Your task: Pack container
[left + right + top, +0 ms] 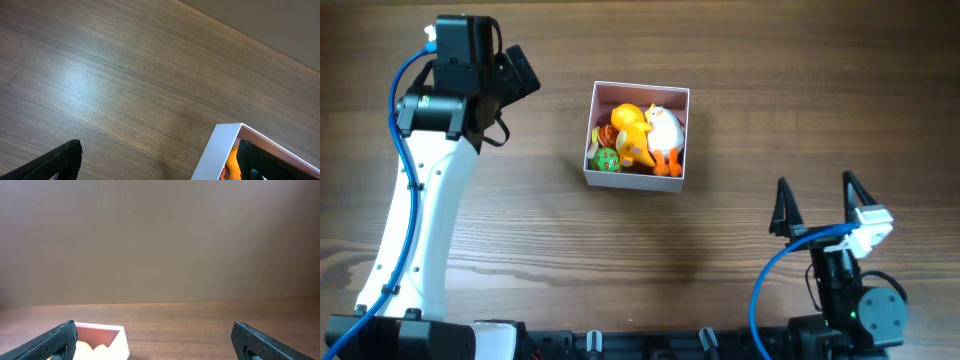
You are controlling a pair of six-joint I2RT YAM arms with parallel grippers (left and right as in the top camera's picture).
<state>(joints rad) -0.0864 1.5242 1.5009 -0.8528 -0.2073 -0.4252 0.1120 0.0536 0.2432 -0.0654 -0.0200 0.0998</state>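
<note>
The container [596, 135], a square shallow box with thin white walls and a pinkish-brown inside, sits on the wooden table in the overhead view. It holds an orange toy [632, 128], a white toy with orange feet [666, 130] and a small green toy [607, 161]. My left gripper [520, 72] is open and empty, to the left of the box and apart from it. The left wrist view shows the box's corner [220, 150]. My right gripper [817, 205] is open and empty at the front right. The right wrist view shows the box [116, 335] at the lower left.
The wooden table [740, 60] surrounds the box. The left arm's white link [425, 220] runs along the left side. A plain beige wall fills the upper part of the right wrist view.
</note>
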